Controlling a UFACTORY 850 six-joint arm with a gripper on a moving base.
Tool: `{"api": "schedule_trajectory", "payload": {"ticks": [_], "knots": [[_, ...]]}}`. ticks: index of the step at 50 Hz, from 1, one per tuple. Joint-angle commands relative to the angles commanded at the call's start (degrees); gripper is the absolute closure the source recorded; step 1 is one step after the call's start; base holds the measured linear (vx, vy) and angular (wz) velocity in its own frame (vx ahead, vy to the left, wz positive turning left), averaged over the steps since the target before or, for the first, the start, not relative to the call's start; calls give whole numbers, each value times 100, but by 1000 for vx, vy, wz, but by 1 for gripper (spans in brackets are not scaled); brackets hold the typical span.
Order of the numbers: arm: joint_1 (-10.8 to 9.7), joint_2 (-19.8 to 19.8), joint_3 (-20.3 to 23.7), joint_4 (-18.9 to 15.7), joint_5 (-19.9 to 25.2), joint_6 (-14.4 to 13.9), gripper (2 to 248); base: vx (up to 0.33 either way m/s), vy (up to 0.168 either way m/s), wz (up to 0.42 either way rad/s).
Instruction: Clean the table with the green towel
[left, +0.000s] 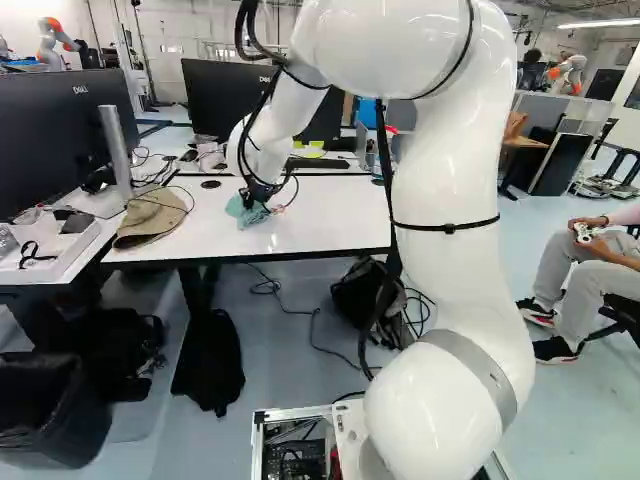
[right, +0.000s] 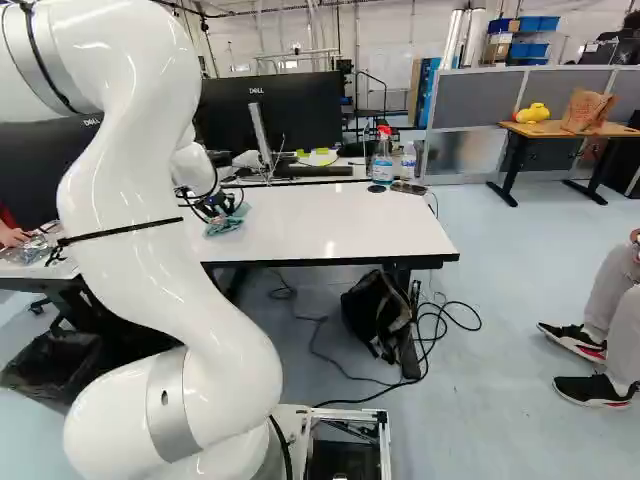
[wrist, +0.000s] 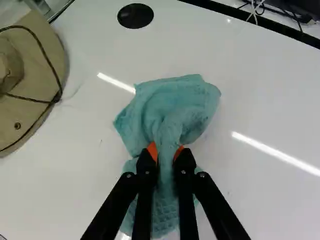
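Note:
The gripper (left: 256, 194) is low over the white table (left: 330, 215), at the end of the arm reaching down from above. In the wrist view the gripper (wrist: 166, 152) is shut on the green towel (wrist: 175, 107), with a fold of cloth pinched between its orange pads. The towel lies bunched on the tabletop, spreading out ahead of the fingers and also under them. In the right base view the towel (right: 226, 222) shows near the table's front left.
A tan hat (left: 150, 218) lies beside the towel, near monitors (left: 60, 130). Behind stand a keyboard (left: 318, 164), a spray bottle (right: 383, 158) and a water bottle (right: 409, 160). A black bag (right: 378, 315) is on the floor. Another robot (left: 55, 42) stands far back.

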Motion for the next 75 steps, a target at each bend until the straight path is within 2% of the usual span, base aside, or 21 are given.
{"api": "schedule_trajectory", "payload": {"ticks": [18,34,52,75], "knots": [[257,240,310,0,0,0,199,0,0,0],[323,586,747,0,0,0,199,0,0,0],[55,798,1009,0,0,0,199,0,0,0],[-395,849,1072,0,0,0,199,0,0,0]]}}
